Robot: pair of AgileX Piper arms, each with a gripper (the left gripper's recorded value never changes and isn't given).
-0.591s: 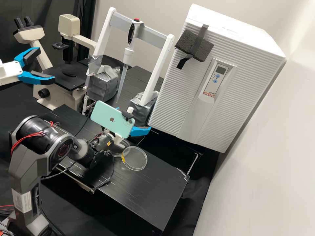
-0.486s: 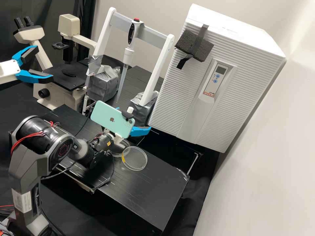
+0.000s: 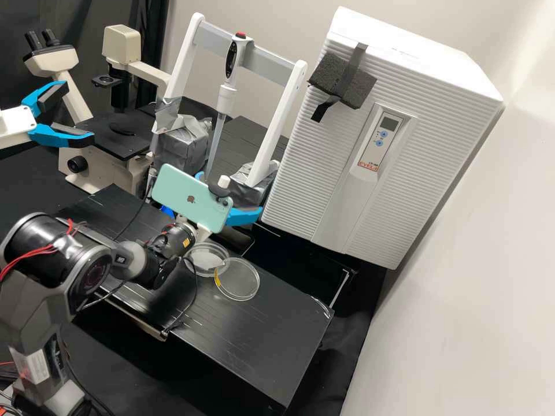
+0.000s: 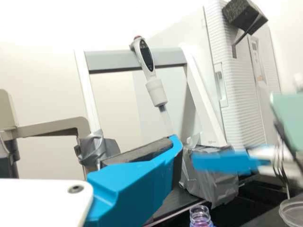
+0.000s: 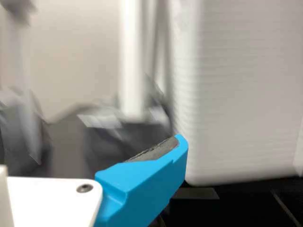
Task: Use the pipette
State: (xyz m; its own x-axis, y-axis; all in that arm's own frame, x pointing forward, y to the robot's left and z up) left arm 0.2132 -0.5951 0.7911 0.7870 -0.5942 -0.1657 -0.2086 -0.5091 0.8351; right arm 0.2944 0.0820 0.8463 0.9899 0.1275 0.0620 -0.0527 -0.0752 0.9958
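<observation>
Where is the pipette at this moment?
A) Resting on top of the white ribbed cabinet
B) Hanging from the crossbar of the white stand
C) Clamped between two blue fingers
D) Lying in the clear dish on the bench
B: the pipette hangs upright from the grey crossbar of the white stand, its tip pointing down.

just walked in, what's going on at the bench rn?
Nothing is in hand yet. The pipette hangs on its white stand, untouched. The right gripper is open, low in front of the stand and near two petri dishes on the black platform. The left gripper is open too, off to the side by the microscope, with its wrist camera facing the pipette.
</observation>
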